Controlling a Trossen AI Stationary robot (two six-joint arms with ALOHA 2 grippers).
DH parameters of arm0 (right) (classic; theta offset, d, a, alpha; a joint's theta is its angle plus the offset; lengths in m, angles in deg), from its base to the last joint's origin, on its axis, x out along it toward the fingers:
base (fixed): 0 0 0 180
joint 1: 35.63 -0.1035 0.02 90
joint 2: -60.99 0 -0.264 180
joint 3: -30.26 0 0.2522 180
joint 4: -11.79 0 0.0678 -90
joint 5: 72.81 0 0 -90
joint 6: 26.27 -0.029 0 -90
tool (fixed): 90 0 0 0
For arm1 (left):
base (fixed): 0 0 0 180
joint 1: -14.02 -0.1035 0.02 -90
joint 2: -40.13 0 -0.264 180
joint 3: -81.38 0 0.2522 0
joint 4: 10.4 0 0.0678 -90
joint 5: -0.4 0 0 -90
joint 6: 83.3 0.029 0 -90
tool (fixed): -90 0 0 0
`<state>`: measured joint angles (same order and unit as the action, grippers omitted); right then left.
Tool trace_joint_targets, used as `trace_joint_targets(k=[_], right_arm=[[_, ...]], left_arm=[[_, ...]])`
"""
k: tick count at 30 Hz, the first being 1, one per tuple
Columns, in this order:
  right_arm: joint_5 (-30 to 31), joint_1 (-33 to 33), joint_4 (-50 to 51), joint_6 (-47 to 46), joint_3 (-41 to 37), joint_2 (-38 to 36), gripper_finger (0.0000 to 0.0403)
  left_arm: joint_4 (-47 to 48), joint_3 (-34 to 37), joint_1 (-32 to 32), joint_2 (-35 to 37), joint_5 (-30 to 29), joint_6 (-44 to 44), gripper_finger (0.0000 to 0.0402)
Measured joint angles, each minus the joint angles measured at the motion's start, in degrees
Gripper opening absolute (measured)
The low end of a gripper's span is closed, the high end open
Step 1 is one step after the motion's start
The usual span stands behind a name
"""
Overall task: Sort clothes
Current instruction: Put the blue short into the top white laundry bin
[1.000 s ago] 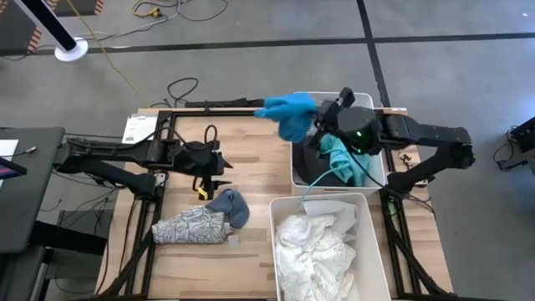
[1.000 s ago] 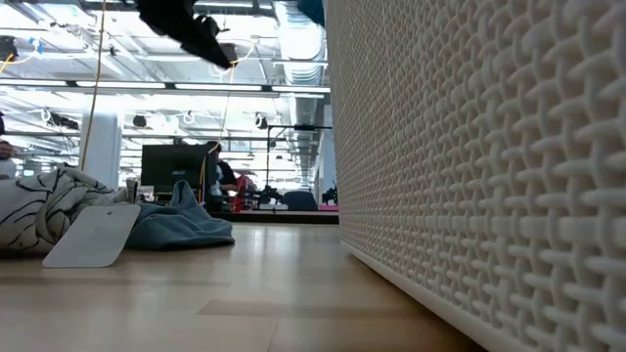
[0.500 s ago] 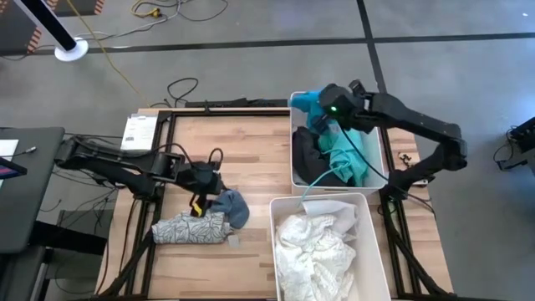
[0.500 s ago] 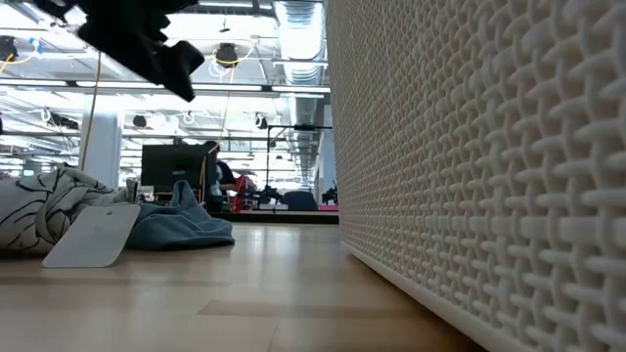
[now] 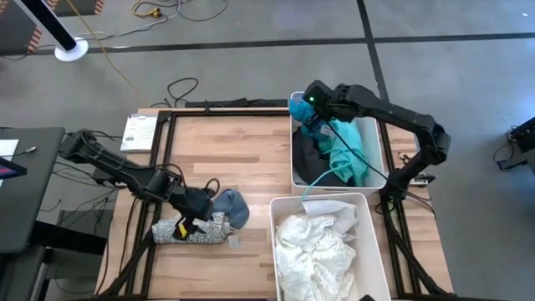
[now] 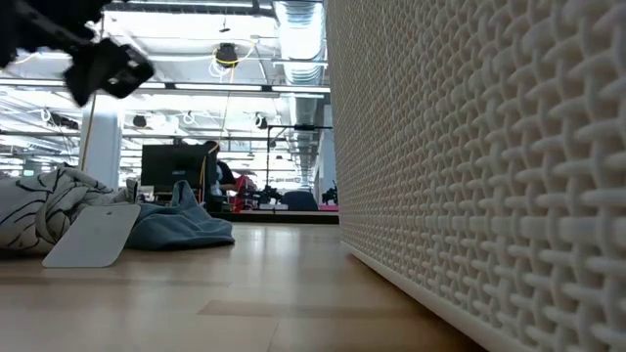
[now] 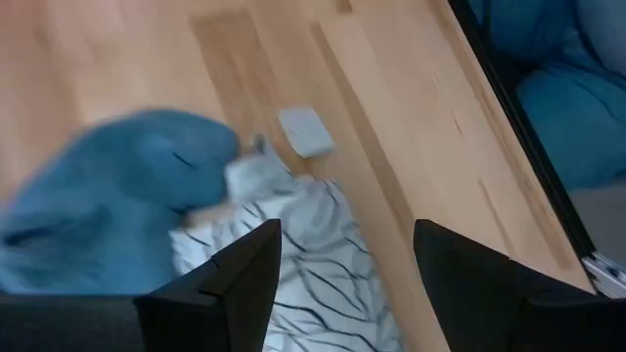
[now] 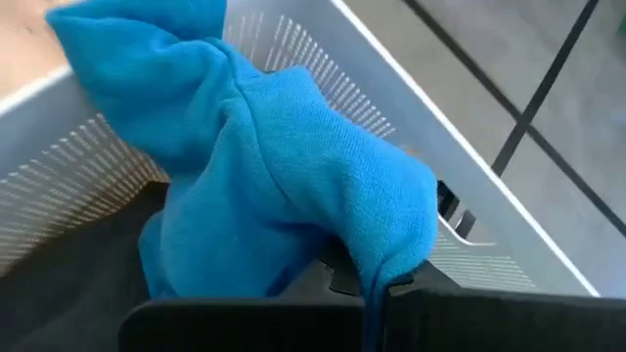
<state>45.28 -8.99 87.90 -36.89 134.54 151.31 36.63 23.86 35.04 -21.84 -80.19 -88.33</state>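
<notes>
— Two tools working? Where are they sitting?
— Right tool [image 5: 311, 117] is pinching the bright blue garment [image 8: 264, 166] over the far bin [image 5: 378, 159]. Left tool [image 5: 197, 219], fingers spread and empty, is hovering above the leaf-print garment [image 7: 313, 264], beside the grey-blue garment [image 7: 108, 205] on the desk [image 5: 251, 159].

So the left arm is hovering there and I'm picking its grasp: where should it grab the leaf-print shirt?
Pinch the raised folds in the middle of the leaf-print shirt from straight above. It lies bunched on the table, and the left gripper is open over it.
</notes>
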Motion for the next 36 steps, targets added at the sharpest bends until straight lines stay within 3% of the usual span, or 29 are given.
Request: trace_joint_targets(k=[12,17,24,36], right_arm=[[-8.78,4.25,0.68,0.60,0.00,4.61,0.0004],[-8.92,4.25,0.92,0.56,0.04,4.43,0.0008],[-10.90,4.25,1.99,0.53,0.04,4.46,0.0009],[-11.12,4.27,3.46,0.51,0.04,4.50,0.0014]], left_arm=[[-7.27,10.57,6.16,-0.01,-0.50,-14.37,0.0229],[-7.29,13.64,7.51,0.01,-6.73,-18.32,0.0229],[-8.13,15.59,7.98,0.00,-9.45,-19.68,0.0238],[-22.14,24.36,7.96,0.03,-4.84,-23.00,0.0257]])
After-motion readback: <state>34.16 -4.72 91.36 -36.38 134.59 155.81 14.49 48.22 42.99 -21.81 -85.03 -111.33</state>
